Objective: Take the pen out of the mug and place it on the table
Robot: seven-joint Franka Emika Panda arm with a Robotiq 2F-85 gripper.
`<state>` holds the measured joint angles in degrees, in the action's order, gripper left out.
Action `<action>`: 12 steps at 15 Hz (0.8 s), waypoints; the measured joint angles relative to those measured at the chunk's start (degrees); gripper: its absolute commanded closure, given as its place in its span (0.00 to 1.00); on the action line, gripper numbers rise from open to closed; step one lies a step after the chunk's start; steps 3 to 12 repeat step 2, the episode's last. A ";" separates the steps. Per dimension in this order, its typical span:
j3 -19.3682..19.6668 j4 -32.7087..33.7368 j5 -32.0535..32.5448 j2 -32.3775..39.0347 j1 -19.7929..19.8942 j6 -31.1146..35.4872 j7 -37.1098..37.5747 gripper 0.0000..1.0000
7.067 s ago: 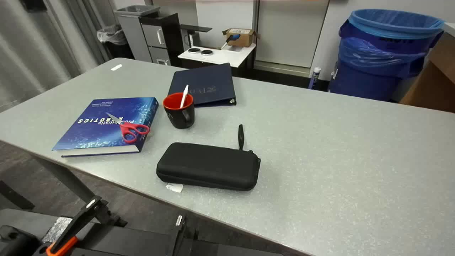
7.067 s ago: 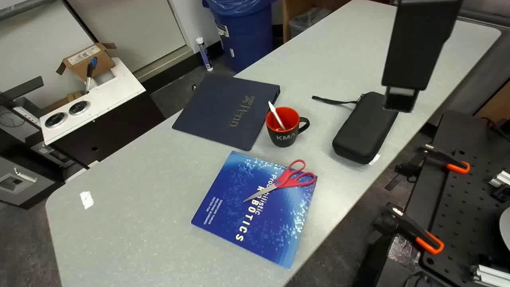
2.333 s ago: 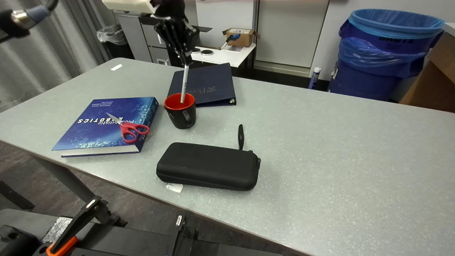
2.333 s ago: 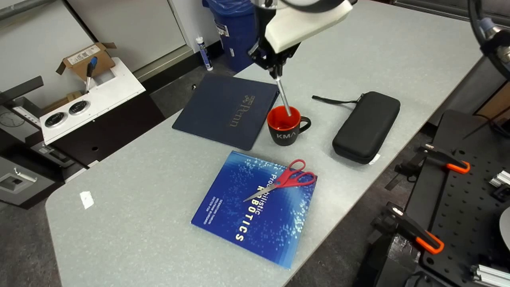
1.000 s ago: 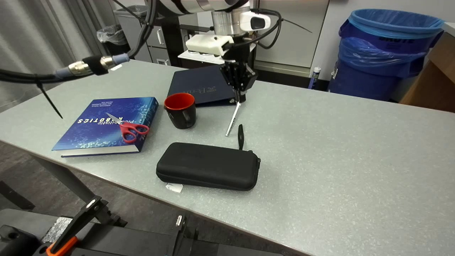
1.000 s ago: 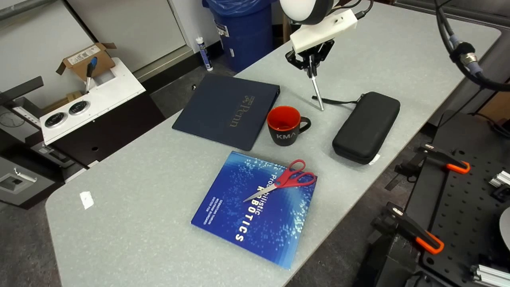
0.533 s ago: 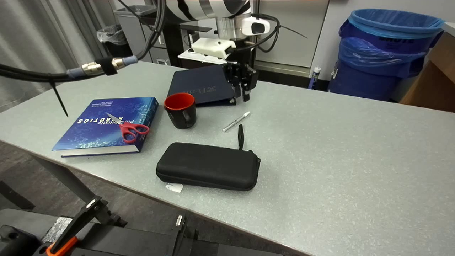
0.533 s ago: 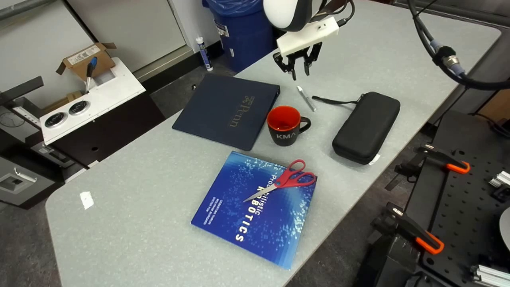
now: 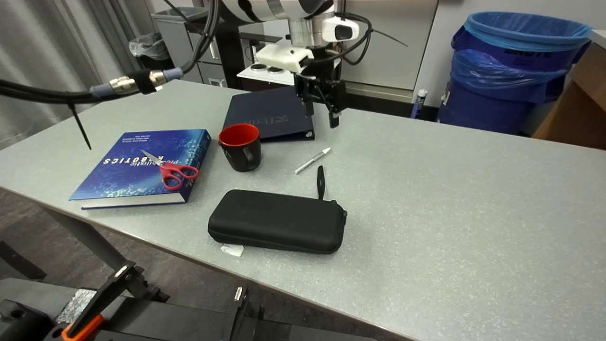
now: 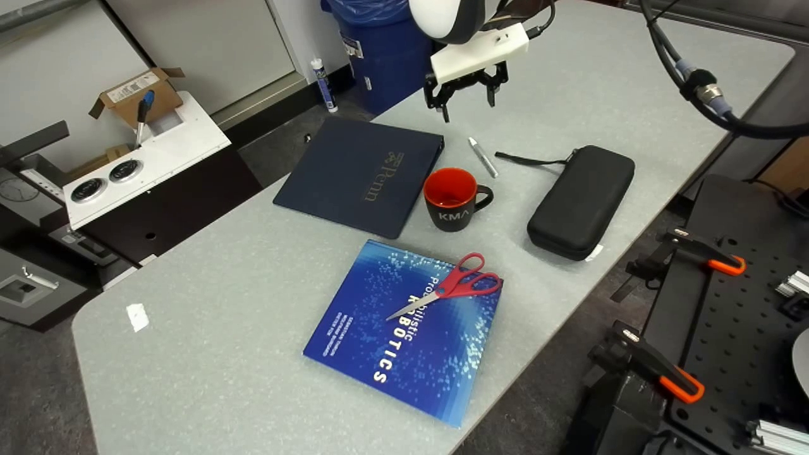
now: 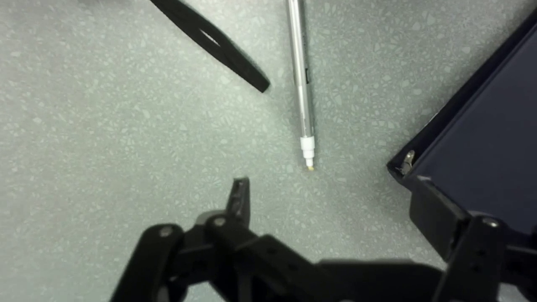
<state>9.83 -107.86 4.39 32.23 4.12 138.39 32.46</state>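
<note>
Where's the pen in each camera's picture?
In an exterior view: the pen lies near the centre, right of the mug.
In an exterior view: the pen lies in the upper half, right of centre.
In the wrist view: the pen runs down from the top edge, right of centre.
Landmark in all: the dark blue binder.

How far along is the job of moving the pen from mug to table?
Looks done: the pen lies on the table, outside the mug. In hand: nothing; the gripper hangs open above the table, apart from the pen. Left: with the pen flat, probably only withdrawal.
</note>
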 measured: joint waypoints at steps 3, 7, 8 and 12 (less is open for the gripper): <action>0.00 0.22 -0.15 0.00 -0.01 -0.53 0.00 0.00; 0.00 0.22 -0.15 0.00 -0.01 -0.53 0.00 0.00; 0.00 0.22 -0.15 0.00 -0.01 -0.53 0.00 0.00; 0.00 0.22 -0.15 0.00 -0.01 -0.53 0.00 0.00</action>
